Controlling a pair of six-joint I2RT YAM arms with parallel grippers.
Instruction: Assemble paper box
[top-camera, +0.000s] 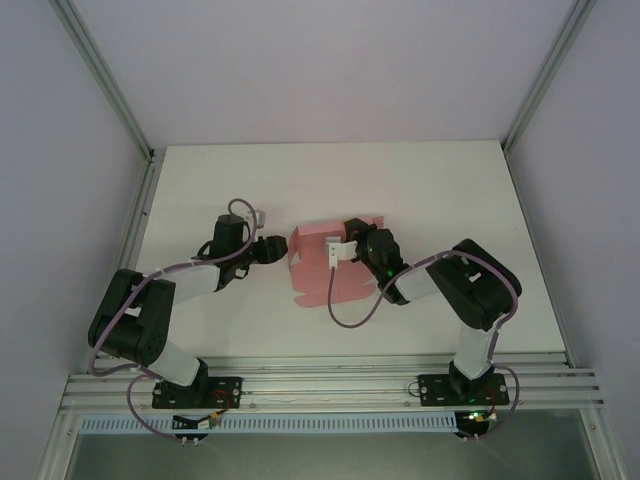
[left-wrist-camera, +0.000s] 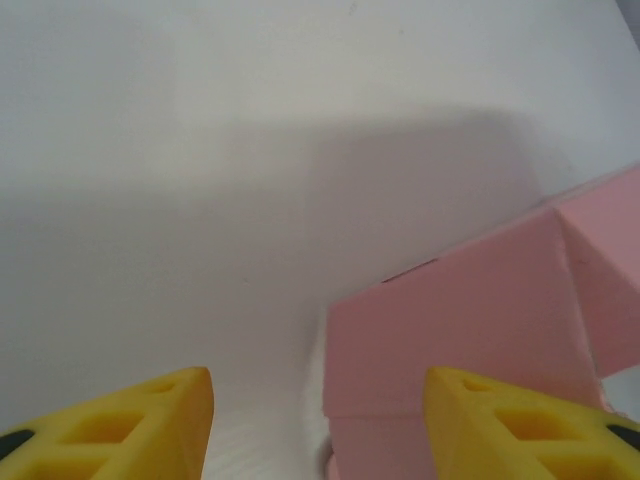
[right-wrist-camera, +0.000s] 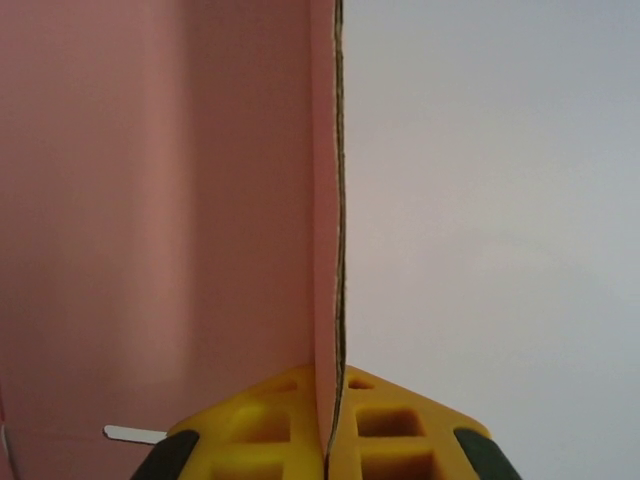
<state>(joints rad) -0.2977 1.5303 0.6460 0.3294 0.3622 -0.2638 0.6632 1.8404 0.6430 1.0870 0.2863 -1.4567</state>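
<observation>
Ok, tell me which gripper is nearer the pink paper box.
Right. The right gripper has its jaws shut on a card panel of the paper box; the left gripper sits at the box's left edge, jaws apart, not gripping it.

Your white table (top-camera: 430, 190) carries the pink paper box (top-camera: 312, 272), partly folded, lying near the table's middle.

No text, label, brand, number or sign can be read in any view. The paper box (top-camera: 316, 268), at the centre of the frame in the top view, is plain pink card on every face that shows.
</observation>
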